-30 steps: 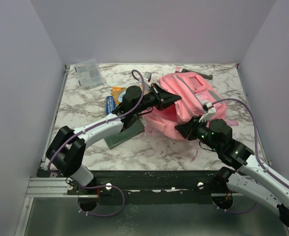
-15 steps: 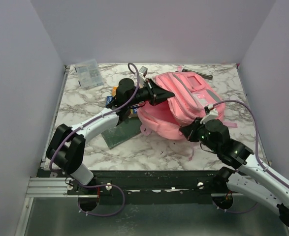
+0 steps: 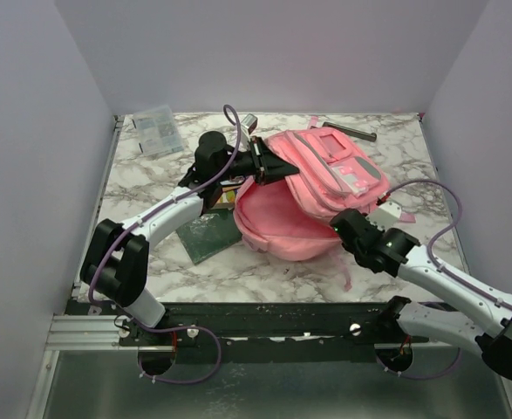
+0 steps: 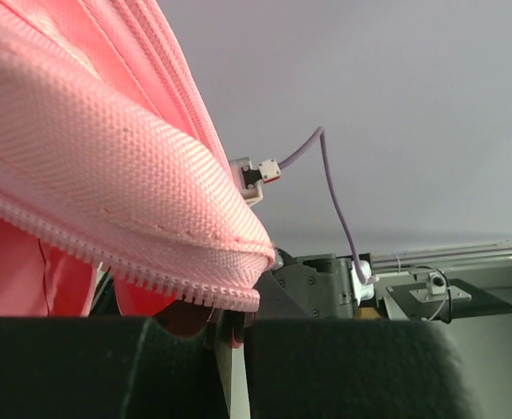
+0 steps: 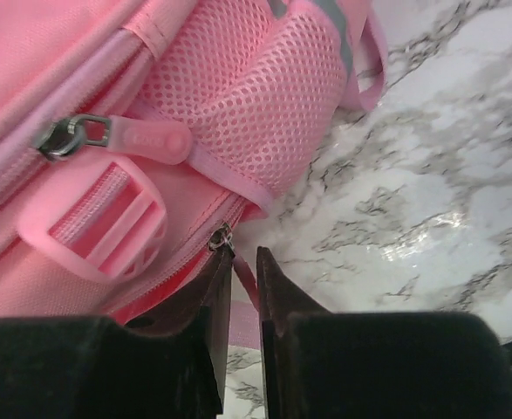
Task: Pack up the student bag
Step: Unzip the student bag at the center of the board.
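On worktop [image 3: 273,271] centre, bag [image 3: 325,170] mouth now gapes wider for packing: left pincer [image 4: 229,327] clamped tight on zip edge [image 4: 151,262], right pincer [image 5: 242,262] nipping zip pull [image 5: 225,236].

large soft pink fabric backpack [image 3: 325,166]: 1 | white-and-black robot arms [image 3: 164,216] [image 3: 452,278]: 2 | clear plastic packet [image 3: 155,129]: 1 | dark green flat board [image 3: 208,236]: 1 | dark grey metal bar [image 3: 351,131]: 1 | pink plastic strap buckle [image 5: 94,223]: 1 | small metal zip sliders [image 5: 64,137] [image 5: 221,236]: 2 | marble-patterned table [image 3: 273,266]: 1
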